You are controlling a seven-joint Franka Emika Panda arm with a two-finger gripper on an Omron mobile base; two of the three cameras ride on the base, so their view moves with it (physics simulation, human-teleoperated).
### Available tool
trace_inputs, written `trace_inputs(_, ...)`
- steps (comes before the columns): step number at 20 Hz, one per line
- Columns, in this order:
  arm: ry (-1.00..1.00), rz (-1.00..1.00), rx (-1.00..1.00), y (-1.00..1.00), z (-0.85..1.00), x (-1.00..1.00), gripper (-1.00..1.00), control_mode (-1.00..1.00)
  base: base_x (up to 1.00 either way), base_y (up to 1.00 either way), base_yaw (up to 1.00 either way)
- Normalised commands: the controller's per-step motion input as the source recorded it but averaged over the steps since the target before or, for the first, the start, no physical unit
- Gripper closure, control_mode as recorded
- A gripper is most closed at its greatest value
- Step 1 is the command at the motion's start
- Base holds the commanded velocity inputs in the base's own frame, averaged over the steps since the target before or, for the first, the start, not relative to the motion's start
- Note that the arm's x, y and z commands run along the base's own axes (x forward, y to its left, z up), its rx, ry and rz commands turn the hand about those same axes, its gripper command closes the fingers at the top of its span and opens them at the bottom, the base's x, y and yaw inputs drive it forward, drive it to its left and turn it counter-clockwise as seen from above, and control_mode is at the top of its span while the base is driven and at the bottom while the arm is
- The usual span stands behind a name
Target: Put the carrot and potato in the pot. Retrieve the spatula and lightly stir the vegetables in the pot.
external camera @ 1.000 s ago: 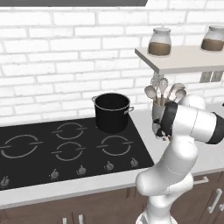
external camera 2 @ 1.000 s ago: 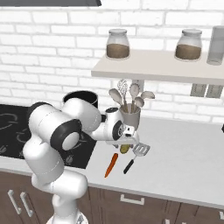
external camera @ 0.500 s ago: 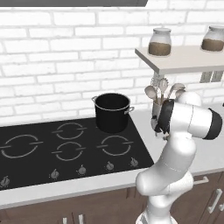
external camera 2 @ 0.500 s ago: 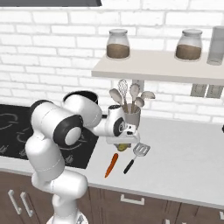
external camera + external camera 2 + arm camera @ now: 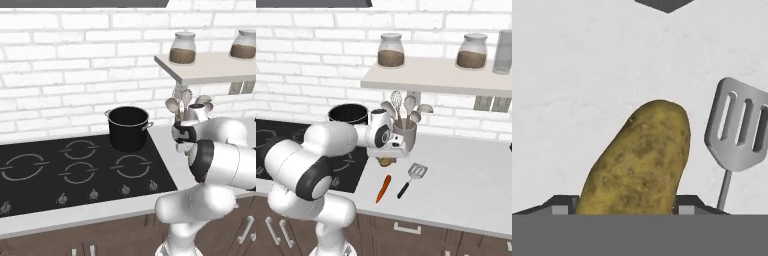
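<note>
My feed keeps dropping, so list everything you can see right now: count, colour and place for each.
pot: one, black with silver rim, back of the hob, nearest its right edge.
hob: one, black, set in the counter, left.
potato: one, yellowish-tan, between the end effector's fingers.
carrot: one, orange, on the counter by the hob.
spatula: one, black handle, silver slotted head, right of the carrot.
utensil cup: one, grey, holding spoons and a whisk.
jars: two, clear, brown contents, on the shelf.
end effector: one, white, closed on the potato.
</note>
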Motion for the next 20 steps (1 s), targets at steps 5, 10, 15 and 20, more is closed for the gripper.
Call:
trace_inputs(5, 0.00, 0.00, 0.00, 0.63, 0.95, -0.38, 1.00, -1.00, 0.00, 0.00, 0.00)
trace_inputs(10, 0.00, 0.00, 0.00, 0.72, 0.83, -0.26, 1.00, -1.00, 0.00, 0.00, 0.00)
trace_inputs(15, 0.00, 0.00, 0.00, 0.94, 0.53, -0.08, 1.00, -1.00, 0.00, 0.00, 0.00)
trace_inputs(20, 0.00, 0.00, 0.00, 0.80, 0.44, 0.09, 1.00, -1.00, 0.00, 0.00, 0.00)
